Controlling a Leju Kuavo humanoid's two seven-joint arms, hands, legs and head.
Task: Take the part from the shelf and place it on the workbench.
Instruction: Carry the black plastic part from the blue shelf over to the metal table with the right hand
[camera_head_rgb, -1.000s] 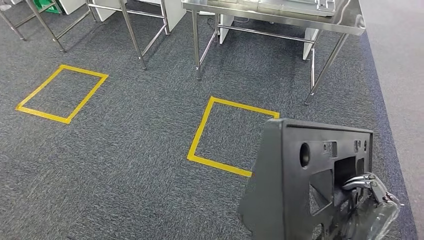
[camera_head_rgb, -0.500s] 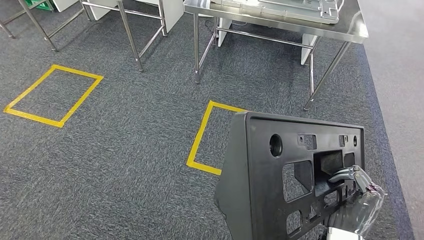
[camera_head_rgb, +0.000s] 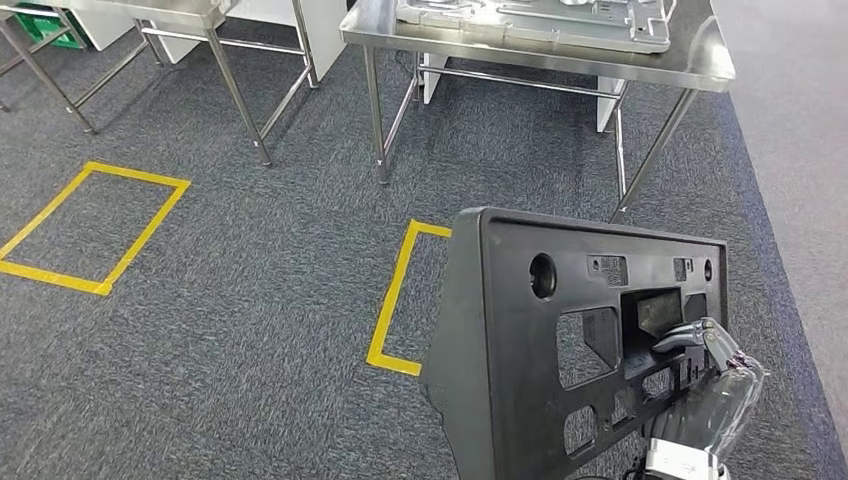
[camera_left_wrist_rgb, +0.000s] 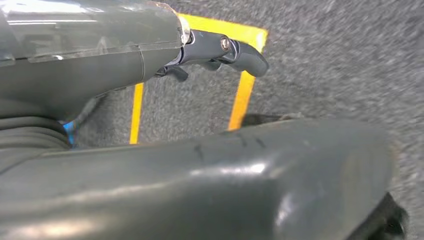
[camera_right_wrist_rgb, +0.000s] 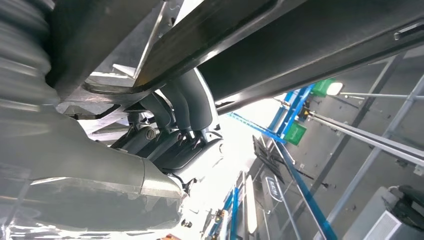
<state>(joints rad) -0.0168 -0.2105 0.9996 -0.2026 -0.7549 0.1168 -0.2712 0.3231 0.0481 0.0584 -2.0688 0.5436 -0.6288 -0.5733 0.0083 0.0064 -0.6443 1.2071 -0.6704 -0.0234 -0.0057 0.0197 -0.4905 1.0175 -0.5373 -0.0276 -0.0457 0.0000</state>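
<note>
The robot carries the black part (camera_head_rgb: 585, 350) upright in front of its body, low at about five o'clock in its own view. Its right hand (camera_head_rgb: 712, 385) grasps the panel, fingers (camera_head_rgb: 690, 335) hooked through a rectangular cut-out near the panel's right end. The left hand (camera_left_wrist_rgb: 150, 55) hangs over the carpet and a yellow floor marking (camera_head_rgb: 395, 300); its fingers curl a little with nothing between them, and it is not clenched. The workbench (camera_head_rgb: 715, 70) stands ahead at twelve o'clock, already bearing a grey plate (camera_head_rgb: 540, 15). I would keep the panel steady and high enough to clear the steel edge, and aim for bare tabletop beside that plate.
</note>
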